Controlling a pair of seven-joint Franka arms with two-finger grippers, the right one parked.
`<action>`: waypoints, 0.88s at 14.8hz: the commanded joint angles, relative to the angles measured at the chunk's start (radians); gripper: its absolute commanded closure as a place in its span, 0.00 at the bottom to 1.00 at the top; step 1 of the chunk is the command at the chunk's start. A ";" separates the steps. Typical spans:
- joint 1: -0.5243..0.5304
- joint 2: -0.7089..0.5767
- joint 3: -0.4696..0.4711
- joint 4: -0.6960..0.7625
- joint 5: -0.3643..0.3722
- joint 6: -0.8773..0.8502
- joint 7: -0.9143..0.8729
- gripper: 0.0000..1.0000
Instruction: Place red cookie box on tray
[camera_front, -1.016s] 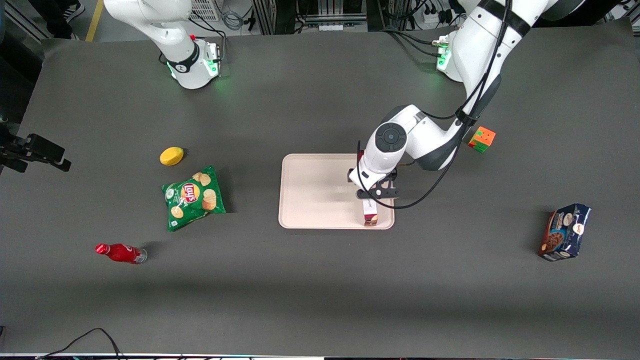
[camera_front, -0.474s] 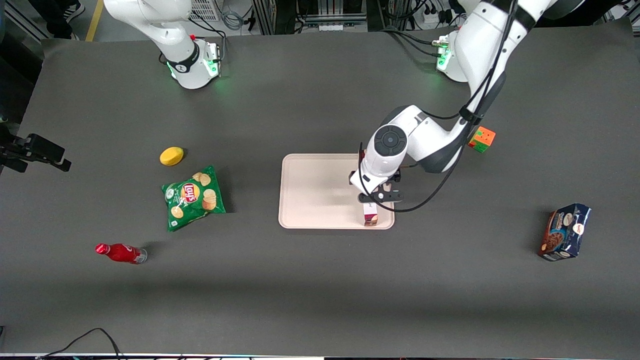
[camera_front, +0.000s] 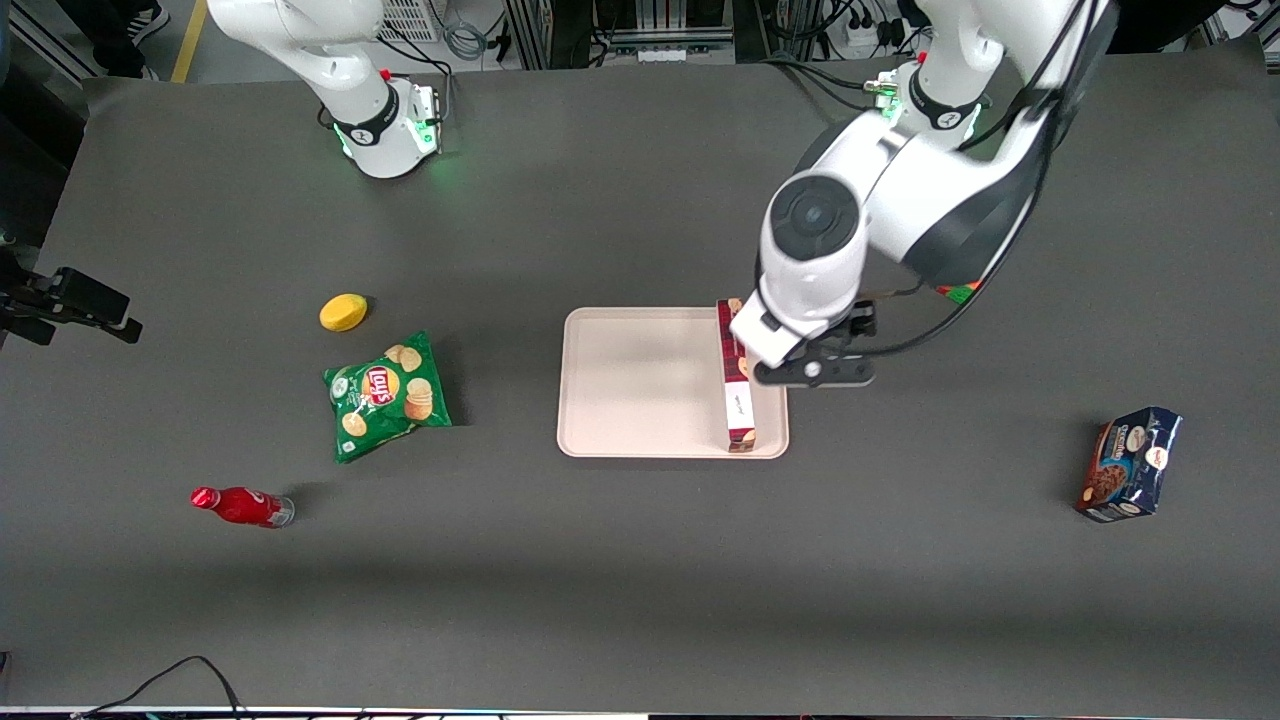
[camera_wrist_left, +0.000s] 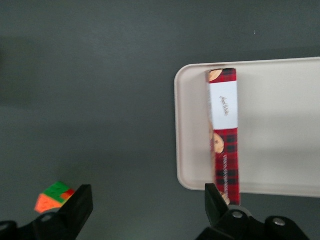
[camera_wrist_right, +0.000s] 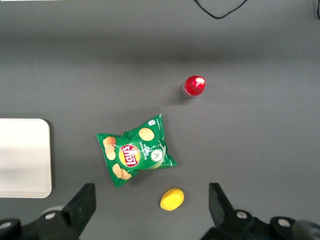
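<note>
Pincer of the working arm raised above the edge of the tray that lies toward the working arm's end of the tabletop; fingers spread wide, gripping nothing, with only dark tabletop between them in the wrist view. Red cookie box lying flat inside the tray, just below the pincer and clear of both fingers, set lengthwise along the tray rim toward the working arm's end; white script panel facing up, tartan ends with cookie pictures at either tip, one end close to the rim nearer the front camera. Remainder of the tray, on the side of the box away from the pincer, bare. Colour cube on the tabletop just beside one finger in the wrist view, mostly hidden under the arm in the front view. Dark blue cookie packet well apart from the pincer, toward the working arm's end and nearer the front camera. Green chip bag, yellow lemon-shaped item and red bottle well apart from the pincer, toward the parked arm's end, past the tray.
</note>
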 joint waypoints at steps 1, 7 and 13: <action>0.113 -0.143 0.007 -0.017 -0.047 -0.106 0.199 0.00; 0.152 -0.340 0.364 -0.060 -0.206 -0.165 0.627 0.00; 0.140 -0.395 0.486 -0.226 -0.252 0.048 0.666 0.00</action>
